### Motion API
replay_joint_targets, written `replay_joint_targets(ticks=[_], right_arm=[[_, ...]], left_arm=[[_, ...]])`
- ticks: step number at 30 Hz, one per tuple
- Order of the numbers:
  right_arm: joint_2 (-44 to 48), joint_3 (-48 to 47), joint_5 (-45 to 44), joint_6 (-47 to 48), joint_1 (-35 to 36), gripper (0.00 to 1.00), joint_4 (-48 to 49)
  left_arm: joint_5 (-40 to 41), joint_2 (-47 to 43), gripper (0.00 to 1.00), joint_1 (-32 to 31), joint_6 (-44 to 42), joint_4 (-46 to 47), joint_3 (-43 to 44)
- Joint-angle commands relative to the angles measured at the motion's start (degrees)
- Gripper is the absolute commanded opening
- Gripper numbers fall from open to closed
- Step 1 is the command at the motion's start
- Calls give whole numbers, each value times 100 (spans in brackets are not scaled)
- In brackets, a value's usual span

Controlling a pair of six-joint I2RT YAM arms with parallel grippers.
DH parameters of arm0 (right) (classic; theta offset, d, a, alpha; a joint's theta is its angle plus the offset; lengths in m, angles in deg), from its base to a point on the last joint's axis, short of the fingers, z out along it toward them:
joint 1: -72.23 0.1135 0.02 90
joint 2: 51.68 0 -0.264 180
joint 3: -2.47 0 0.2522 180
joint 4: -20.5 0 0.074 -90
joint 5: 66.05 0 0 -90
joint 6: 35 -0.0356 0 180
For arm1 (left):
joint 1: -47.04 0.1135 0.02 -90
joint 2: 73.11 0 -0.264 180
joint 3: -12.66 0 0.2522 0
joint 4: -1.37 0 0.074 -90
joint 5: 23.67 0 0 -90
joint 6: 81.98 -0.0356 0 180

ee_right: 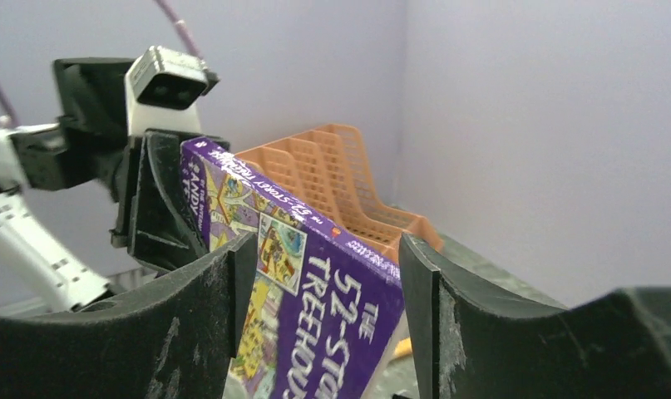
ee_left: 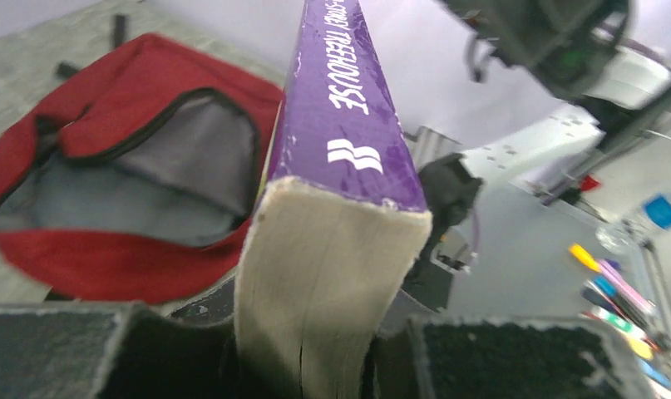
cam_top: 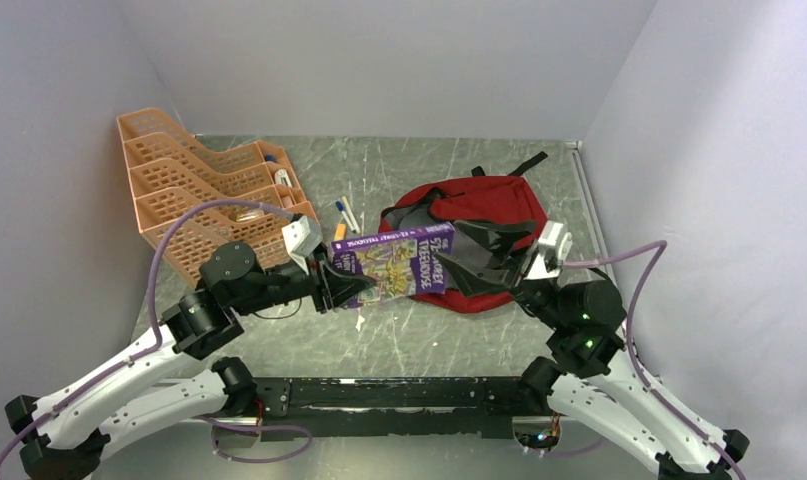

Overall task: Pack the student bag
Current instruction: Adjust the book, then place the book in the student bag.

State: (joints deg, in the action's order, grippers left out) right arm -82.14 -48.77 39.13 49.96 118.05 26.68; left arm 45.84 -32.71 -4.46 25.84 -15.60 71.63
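Clearly, the left claw [cam_top: 341,285] is clamped on one end of the purple book [cam_top: 394,262] and holds it in the air on its edge, the long side aimed at the red backpack [cam_top: 484,195]. The backpack lies on the table [cam_top: 399,340] at the right side. Its zipper is open and the grey lining shows, so the book has a mouth to enter. The right claw [cam_top: 476,258] has its jaws apart on both sides of the book's other end. I judge that it has let go of the book and does not carry it. The orange tray rack [cam_top: 179,190] and the pens [cam_top: 344,215] are at the left.
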Motion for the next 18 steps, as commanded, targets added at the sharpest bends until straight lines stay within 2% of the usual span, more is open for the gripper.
replay_joint_targets(ticks=[1, 7, 11, 15, 18], right_arm=[[438, 214, -1538, 46, 6, 66, -208], [601, 269, -3526, -33, 6, 64, -665], [-79, -246, -4723, -249, 6, 63, -2142], [-1348, -1122, -5125, -584, 6, 66, -3919], [-2181, -1610, -4988, -706, 6, 67, -4598]], left_arm=[[1399, -188, 5, 13, -96, -256, 163], [2610, -329, 5, 18, -95, -816, 54], [3258, -164, 5, 12, 150, -1306, 87], [3630, -44, 5, 17, 461, -1543, 45], [3976, -34, 5, 14, 761, -1676, -19]])
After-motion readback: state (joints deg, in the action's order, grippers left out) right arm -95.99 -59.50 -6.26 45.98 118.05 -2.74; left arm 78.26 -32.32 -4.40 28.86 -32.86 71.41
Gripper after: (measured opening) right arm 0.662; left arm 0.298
